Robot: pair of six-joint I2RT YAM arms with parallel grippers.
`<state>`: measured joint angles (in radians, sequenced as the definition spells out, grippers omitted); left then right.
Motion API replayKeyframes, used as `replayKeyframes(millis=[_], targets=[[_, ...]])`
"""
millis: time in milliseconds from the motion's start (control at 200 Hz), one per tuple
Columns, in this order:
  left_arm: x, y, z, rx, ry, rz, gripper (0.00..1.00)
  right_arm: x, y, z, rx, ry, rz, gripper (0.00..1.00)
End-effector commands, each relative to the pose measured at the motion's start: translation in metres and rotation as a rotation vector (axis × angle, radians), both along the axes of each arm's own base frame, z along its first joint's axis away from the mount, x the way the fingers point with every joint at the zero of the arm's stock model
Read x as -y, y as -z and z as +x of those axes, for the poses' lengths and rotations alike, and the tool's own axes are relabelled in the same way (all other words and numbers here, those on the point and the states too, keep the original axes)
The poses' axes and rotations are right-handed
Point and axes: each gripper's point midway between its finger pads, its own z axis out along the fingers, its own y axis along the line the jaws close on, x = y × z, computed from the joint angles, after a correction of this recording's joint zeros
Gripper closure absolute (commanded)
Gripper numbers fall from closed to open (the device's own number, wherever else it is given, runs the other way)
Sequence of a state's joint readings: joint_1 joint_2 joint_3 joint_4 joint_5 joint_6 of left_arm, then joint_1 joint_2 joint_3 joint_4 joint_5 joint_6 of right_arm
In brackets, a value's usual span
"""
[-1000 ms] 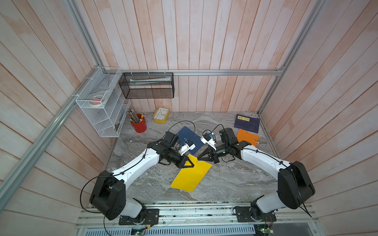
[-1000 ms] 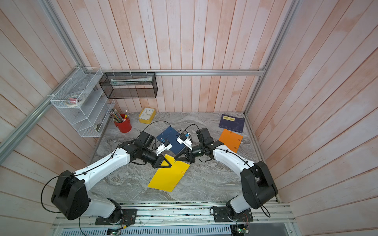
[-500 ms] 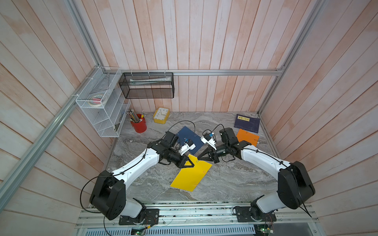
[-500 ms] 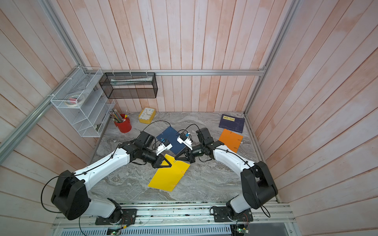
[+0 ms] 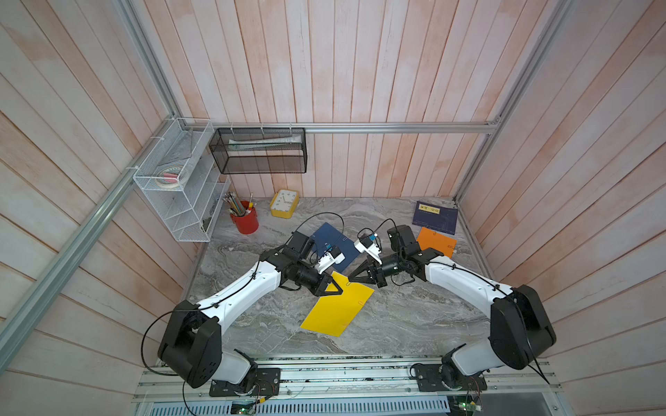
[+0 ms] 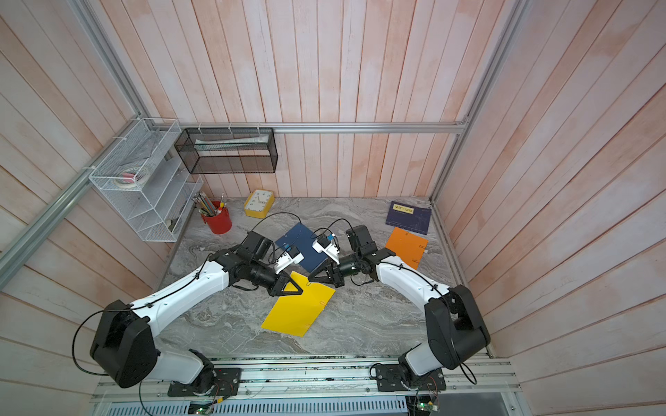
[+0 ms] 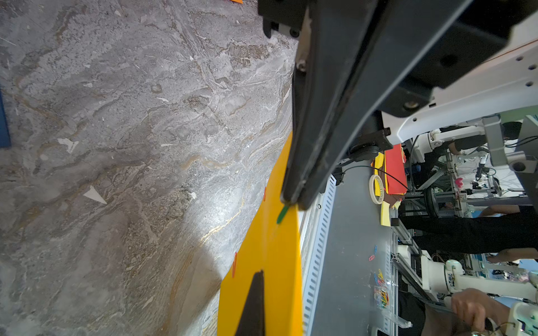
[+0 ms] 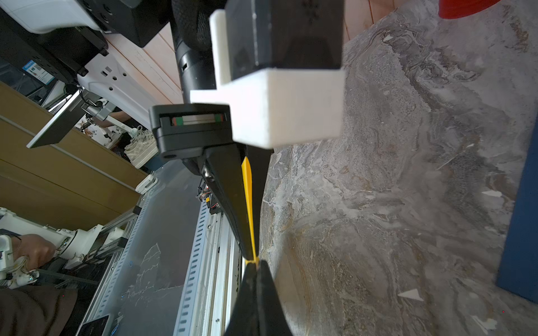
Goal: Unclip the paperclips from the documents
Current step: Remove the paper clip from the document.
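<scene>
Two pincers tip to tip at one short edge of the yellow sheet (image 5: 335, 313). Left pincer (image 5: 338, 290) clamped on the sheet near its corner, one finger on top of the paper, that end raised off the worktop (image 5: 396, 317), far end also clear of the stone. Right pincer (image 5: 350, 279) squeezed together just ahead of the left tips, nipping the end of a green paperclip (image 7: 281, 214) at the raised edge. On a different edge of the same sheet, clear of both sets of tips, two reddish paperclips (image 7: 234, 265), apart from each other. Just behind both pincers, under their wrists, the blue sheet (image 5: 325, 235), nearest corner close beside the lifted yellow corner; touching or not, impossible to tell. Behind the right pincer's wrist, the orange sheet (image 5: 433, 245), flat, one edge just beside a navy booklet (image 5: 435, 217) near the side wall. Well behind the left pincer, against the back wall, a red pencil cup (image 5: 245, 223) and a yellow clock (image 5: 284, 204). Wide bare stone on the base side of both pincers and past the yellow sheet's free long edge; tight room only between the two tips.
</scene>
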<state>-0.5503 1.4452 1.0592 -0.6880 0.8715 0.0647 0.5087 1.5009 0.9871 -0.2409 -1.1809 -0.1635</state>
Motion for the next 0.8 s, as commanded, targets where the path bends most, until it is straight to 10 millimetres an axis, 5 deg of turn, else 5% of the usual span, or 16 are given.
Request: replayKeyframes(millis=[0,795], targets=[[-0.0052,0.0056,-0.0039,-0.022,0.005,0.021,1.0,0.0085,-0.0041,0.0033,0.006,0.028,0.004,1.0],[-0.0039,0.0076,-0.0075,-0.033,0.014,0.026,1.0,0.0126,-0.0057,0.0075,0.019,0.057,0.002,0.98]])
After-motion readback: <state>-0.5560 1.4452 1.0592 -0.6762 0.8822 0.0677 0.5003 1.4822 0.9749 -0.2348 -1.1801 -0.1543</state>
